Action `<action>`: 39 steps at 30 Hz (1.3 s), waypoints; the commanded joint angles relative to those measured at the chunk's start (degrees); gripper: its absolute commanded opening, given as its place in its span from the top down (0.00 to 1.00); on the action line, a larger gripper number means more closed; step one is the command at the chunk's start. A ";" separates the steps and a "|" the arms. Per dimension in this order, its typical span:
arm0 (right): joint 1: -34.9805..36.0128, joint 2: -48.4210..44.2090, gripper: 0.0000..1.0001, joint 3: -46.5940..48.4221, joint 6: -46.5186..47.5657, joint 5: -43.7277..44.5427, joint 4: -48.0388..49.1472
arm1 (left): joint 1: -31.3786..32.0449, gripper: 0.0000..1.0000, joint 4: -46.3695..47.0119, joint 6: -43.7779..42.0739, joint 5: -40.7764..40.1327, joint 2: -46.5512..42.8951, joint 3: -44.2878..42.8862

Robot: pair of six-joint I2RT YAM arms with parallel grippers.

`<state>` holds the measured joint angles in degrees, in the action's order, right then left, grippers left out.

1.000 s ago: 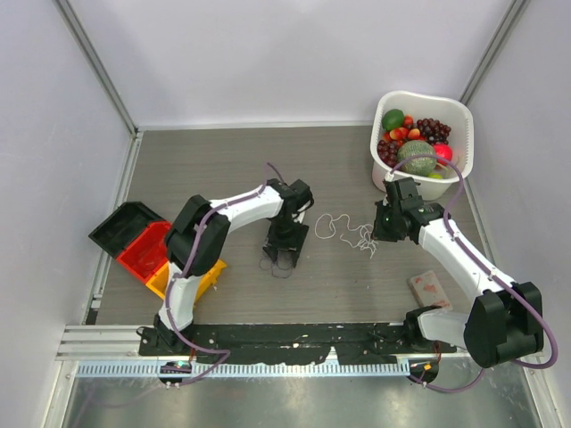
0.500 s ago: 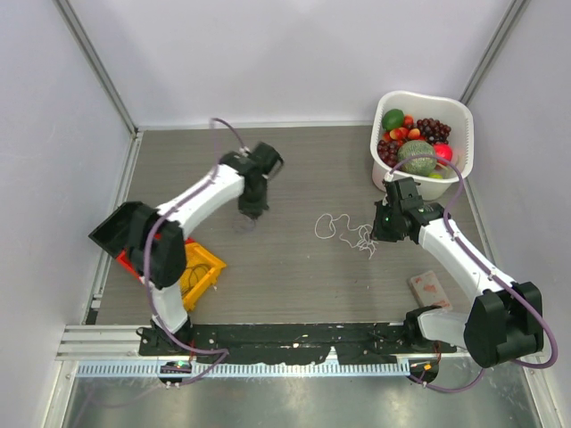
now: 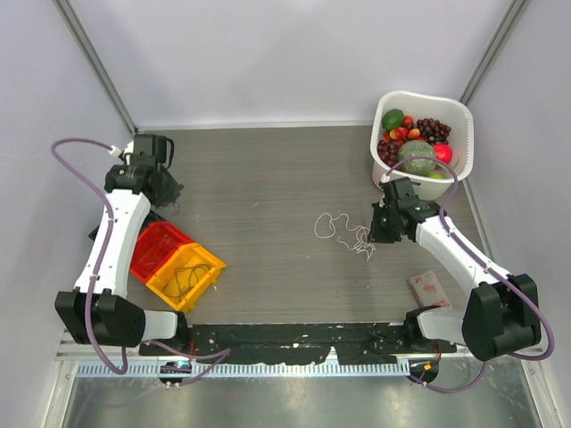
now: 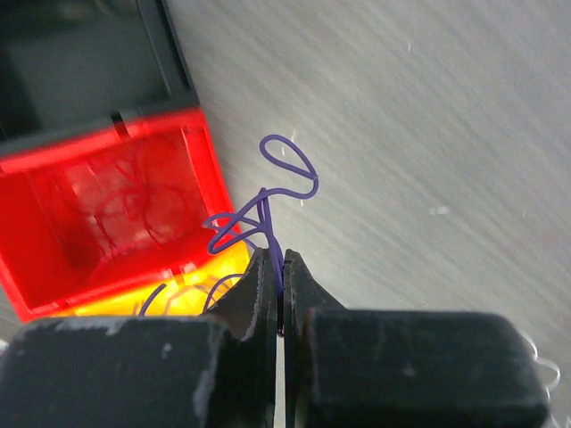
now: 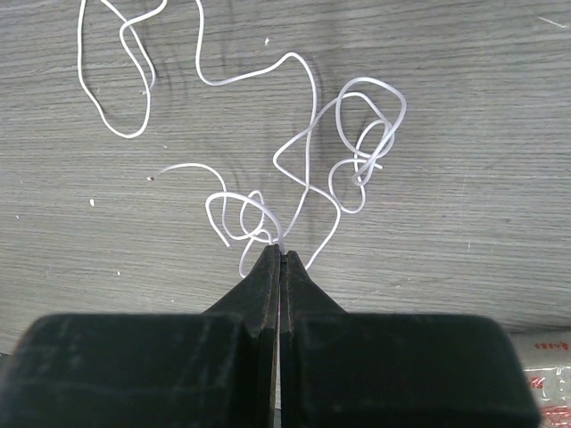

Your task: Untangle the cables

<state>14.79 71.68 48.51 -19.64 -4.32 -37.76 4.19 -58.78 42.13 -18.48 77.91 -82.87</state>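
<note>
Grey woodgrain surface (image 3: 268, 169) boxed in by white walls (image 3: 268, 53), left fingers (image 4: 278, 267) pinched tight on purple cable (image 4: 268, 214) right by red bin (image 4: 80, 296), guessing to stash it apart, right fingers (image 5: 280, 254) squeezed onto white cable (image 5: 361, 156) mid-surface, probably to keep its loops from dragging off.

Grey wood-grain table (image 3: 268, 178), plain white walls (image 3: 285, 53), metal corner posts (image 3: 96, 69)

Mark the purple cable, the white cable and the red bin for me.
purple cable (image 4: 272, 241), left wrist view, straight strand under the loops.
white cable (image 5: 314, 98), right wrist view, tall middle bend.
red bin (image 4: 98, 287), left wrist view, near wall.
</note>
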 commanded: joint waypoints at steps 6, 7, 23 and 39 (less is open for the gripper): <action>0.24 0.74 0.99 0.36 -0.49 -1.31 2.60 | 0.12 1.00 -2.21 5.77 19.45 -4.69 19.13; 0.24 0.83 0.99 0.36 -0.49 -1.40 2.78 | 0.12 1.00 -3.26 6.29 19.01 -5.13 20.45; 0.33 0.04 0.99 -0.17 -0.40 -1.13 2.95 | -0.93 0.18 -10.20 18.87 3.82 -17.78 24.43; 0.42 6.27 0.70 5.10 -1.19 1.77 -0.47 | 12.13 0.12 23.19 8.68 36.24 -5.16 23.39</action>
<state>14.90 76.60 49.50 -20.99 -3.88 -37.17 8.27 -45.15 54.76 10.85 66.54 -53.87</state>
